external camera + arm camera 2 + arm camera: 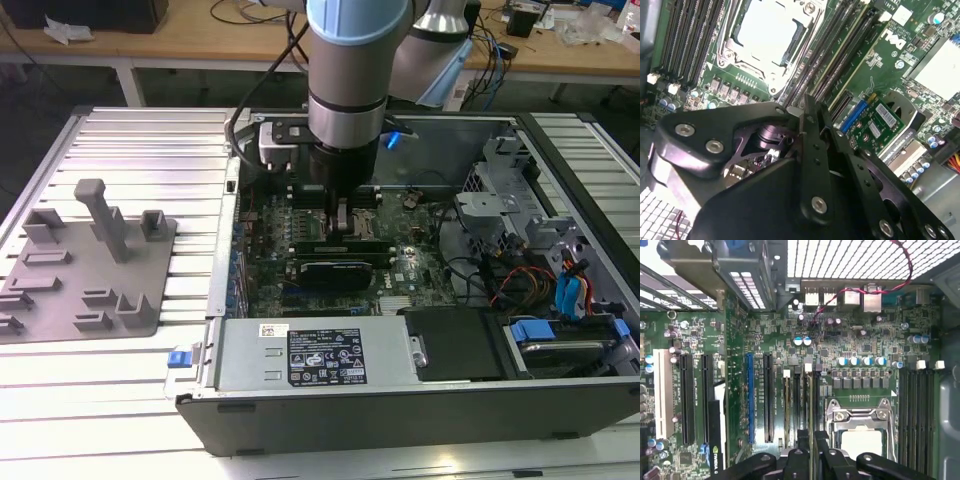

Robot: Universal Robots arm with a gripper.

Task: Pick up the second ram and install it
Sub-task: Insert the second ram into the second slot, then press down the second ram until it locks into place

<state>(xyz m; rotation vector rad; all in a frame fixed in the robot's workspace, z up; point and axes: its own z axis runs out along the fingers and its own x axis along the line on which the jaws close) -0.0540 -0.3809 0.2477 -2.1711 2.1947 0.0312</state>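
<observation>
Second ram, thin green memory stick (810,405): edge-on between nearly closed black claw (811,440) fingers, at slots beside silver processor socket (860,432), inside open grey computer case (420,400).

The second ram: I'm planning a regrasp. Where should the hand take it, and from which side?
Its top edge, mid-length, pinching both flat faces from straight above: the second ram appears to stand on edge between close slot rails, so only that edge is free.
</observation>
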